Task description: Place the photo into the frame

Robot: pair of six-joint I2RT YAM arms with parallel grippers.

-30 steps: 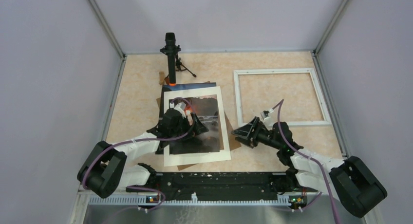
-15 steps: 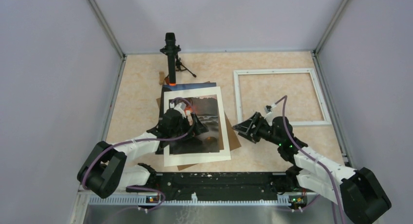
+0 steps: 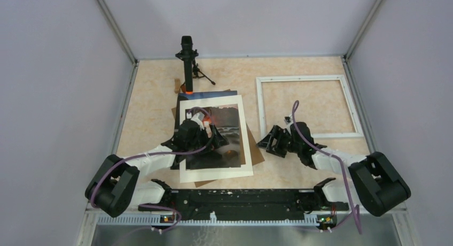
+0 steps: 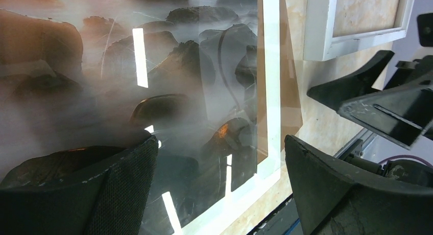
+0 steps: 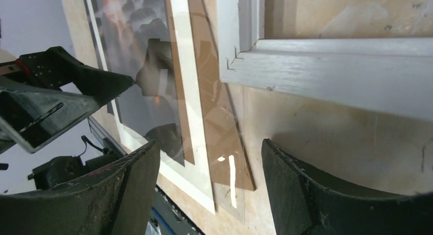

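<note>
The photo (image 3: 227, 129), a dark misty seascape with an orange glow, lies left of centre inside a white border, with a glossy clear sheet over it. My left gripper (image 3: 212, 139) is open and low over the photo, empty; its wrist view shows the print (image 4: 153, 66) between the wide-apart fingers (image 4: 102, 189). The white frame (image 3: 262, 109) lies flat at the back right, with nothing inside it. My right gripper (image 3: 268, 142) is open and empty between the photo's right edge and the frame's near left corner (image 5: 306, 66). In its wrist view, the gripper (image 5: 209, 191) hovers over a brown cardboard corner (image 5: 219, 138).
A brown cardboard sheet (image 3: 258, 154) and a dark blue sheet (image 3: 213, 93) stick out from under the photo. A black stand on a small tripod (image 3: 187, 61) rises behind the photo. Grey walls close in the table on three sides.
My right arm has folded in towards the centre and its wrist has turned; its gripper stays by the frame's near left corner. My left arm and the photo have not moved.
</note>
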